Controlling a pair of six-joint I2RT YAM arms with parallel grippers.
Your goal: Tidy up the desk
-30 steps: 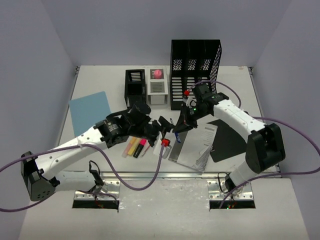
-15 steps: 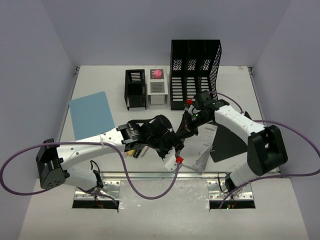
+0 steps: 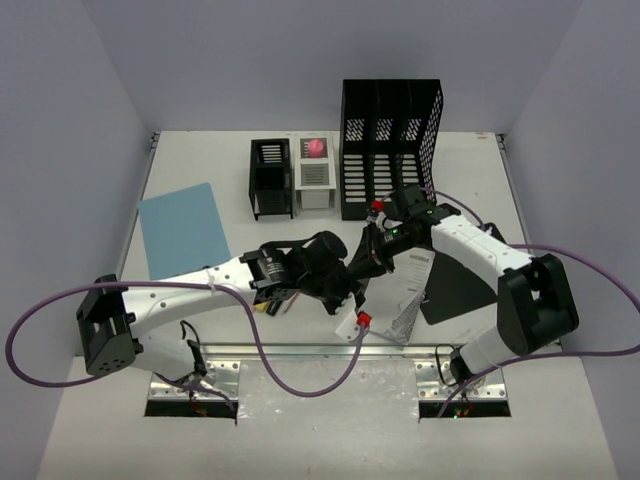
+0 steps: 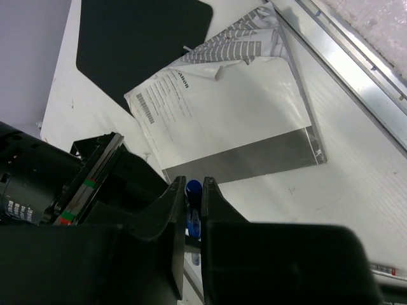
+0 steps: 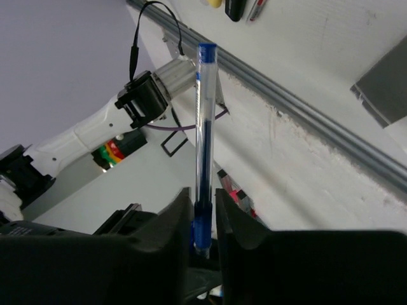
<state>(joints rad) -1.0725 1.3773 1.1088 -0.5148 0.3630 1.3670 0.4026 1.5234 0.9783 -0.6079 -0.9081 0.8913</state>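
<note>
pen (image 5: pixel 203 127), clear barrel with blue at both ends, is held off the counter (image 3: pixel 470 160) between both arms. right jaws are just opening around its lower blue end, and the barrel sticks straight out past them in the right wrist view. left jaws are clenched, with a blue bit of the pen squeezed in the thin slot between them in the left wrist view. left arm (image 3: pixel 200 285) reaches in from the left and right arm (image 3: pixel 470 240) bends in from the right. the 2 meet over the middle of the counter, but i cannot tell from the top view whether they touch.

the counter is white and flat, with lilac walls on 3 sides and a metal rail (image 3: pixel 300 350) along the near edge. at the back stand a black file rack (image 3: pixel 390 150), a small white holder (image 3: pixel 315 180) with something pink in it, and a black pen holder (image 3: pixel 270 178), all 3 in a row and just beside each other. a blue sheet (image 3: pixel 183 228) lies flat at the left, well apart from the rest. a white booklet (image 4: pixel 222 127) with a grey band lies under the meeting point, 1 corner curled up. a black sheet (image 3: pixel 460 285) lies flat just to the right of the booklet, touching or slightly under it. a few markers (image 3: pixel 272 300) lie near the rail, mostly hidden under the left arm.
</note>
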